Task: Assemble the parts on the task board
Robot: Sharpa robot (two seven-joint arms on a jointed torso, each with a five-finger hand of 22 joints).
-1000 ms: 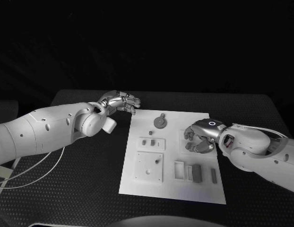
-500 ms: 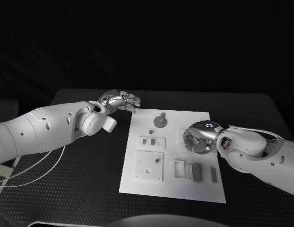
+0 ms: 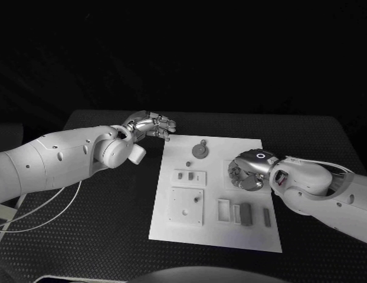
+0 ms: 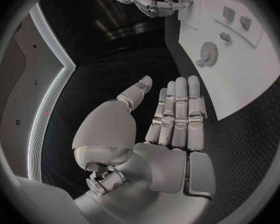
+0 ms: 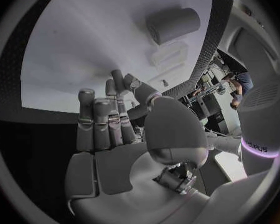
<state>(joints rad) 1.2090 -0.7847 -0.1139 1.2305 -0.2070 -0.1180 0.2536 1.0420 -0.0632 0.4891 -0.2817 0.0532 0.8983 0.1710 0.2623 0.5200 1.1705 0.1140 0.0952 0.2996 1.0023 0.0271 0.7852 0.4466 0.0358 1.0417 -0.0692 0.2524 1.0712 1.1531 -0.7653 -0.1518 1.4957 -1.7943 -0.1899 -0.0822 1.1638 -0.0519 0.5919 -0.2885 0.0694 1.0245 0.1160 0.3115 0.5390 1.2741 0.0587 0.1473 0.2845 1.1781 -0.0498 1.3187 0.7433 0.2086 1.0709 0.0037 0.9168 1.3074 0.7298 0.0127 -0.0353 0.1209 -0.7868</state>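
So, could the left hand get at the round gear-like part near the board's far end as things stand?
Probably yes. The left hand holds nothing and hovers off the task board's far left corner, with bare board between it and the round part. The right hand sits further along, not between them.

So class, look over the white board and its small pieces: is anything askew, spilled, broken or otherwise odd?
Nothing stands out. The task board lies flat on the black table, its grey parts sitting in tidy rows, with the round gear at the far end. The left hand hovers off the board's far corner, empty; the right hand is over the board.

A robotics lab: a black table [image 3: 320,141] bearing a white task board [image 3: 222,233] against darkness.
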